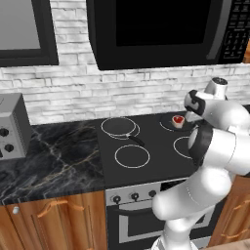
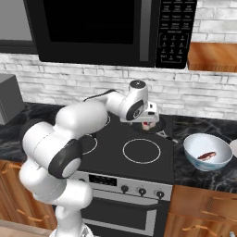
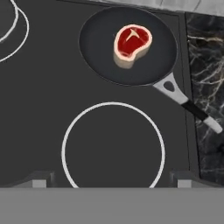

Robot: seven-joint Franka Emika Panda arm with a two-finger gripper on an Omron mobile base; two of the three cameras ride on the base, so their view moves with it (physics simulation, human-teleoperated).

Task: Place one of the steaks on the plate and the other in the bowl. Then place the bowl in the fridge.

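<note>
Starting at the left, we see a toaster (image 1: 10, 128) on the dark marble table (image 1: 53, 161), which has nothing to do with our job. Next comes the black stove top (image 1: 146, 141), with an empty frying pan (image 1: 118, 127) on its far left burner. None of that needs handling.

Further right, on the far right burner, sits a second dark frying pan (image 3: 129, 46), and in it lies the steak (image 3: 132, 43) we judge to be next. It lies flat, a little far of the pan's middle, red face up with the pale fat rim running round it. Our hand (image 3: 111, 186) hangs above the near right burner ring (image 3: 113, 148), short of the pan, its fingers spread wide and holding nothing.

We expect this steak to be light, soft and probably a bit slick, so it may sag or slide if pinched by one edge. It is low and flat, so we would come straight down over it and close across its narrower width, fingertips reaching almost to the pan floor on either side. The pan's handle (image 3: 188, 105) points to the near right and stays clear of that approach.

Rightmost, on the table beside the stove, stands the bowl (image 2: 207, 152), with the other steak (image 2: 206, 155) already lying inside it. A sliver of white at the right edge may be the plate (image 2: 233, 148); we cannot be sure.
</note>
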